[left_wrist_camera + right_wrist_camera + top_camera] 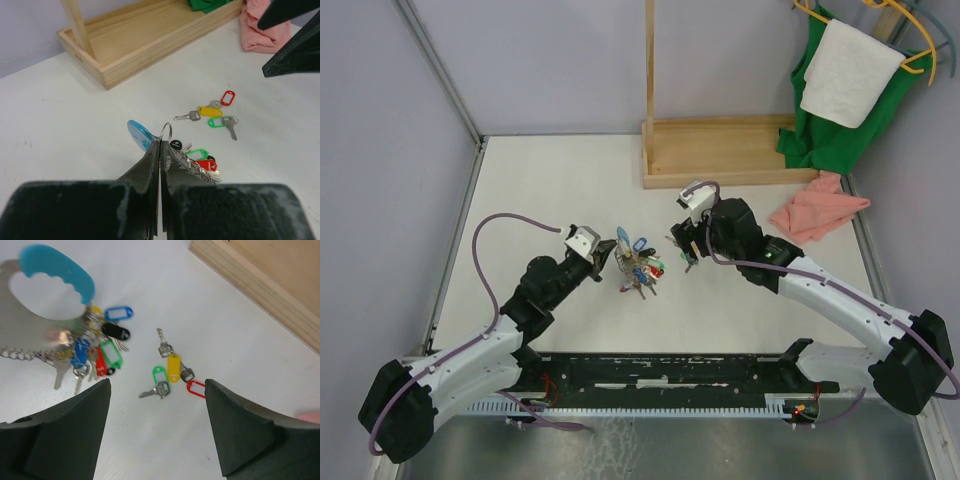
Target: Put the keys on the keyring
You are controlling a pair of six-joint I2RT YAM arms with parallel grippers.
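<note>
The keyring hangs above the table's middle (625,255). It has a light-blue band (57,267), a grey metal part (30,322), and a bunch of tagged keys (100,352). My left gripper (605,257) is shut on the ring's thin metal loop (166,131), with the band (137,134) just right of the fingers. Three loose keys lie flat just right of the bunch, tagged yellow (173,367), green (159,375) and red (196,388). They also show in the left wrist view (209,111). My right gripper (157,385) is open and empty, hovering above them (682,252).
A wooden base with an upright post (720,150) stands at the back. A pink cloth (820,210) lies at the right, close behind the right arm. A green cloth and a white towel (845,75) hang at the back right.
</note>
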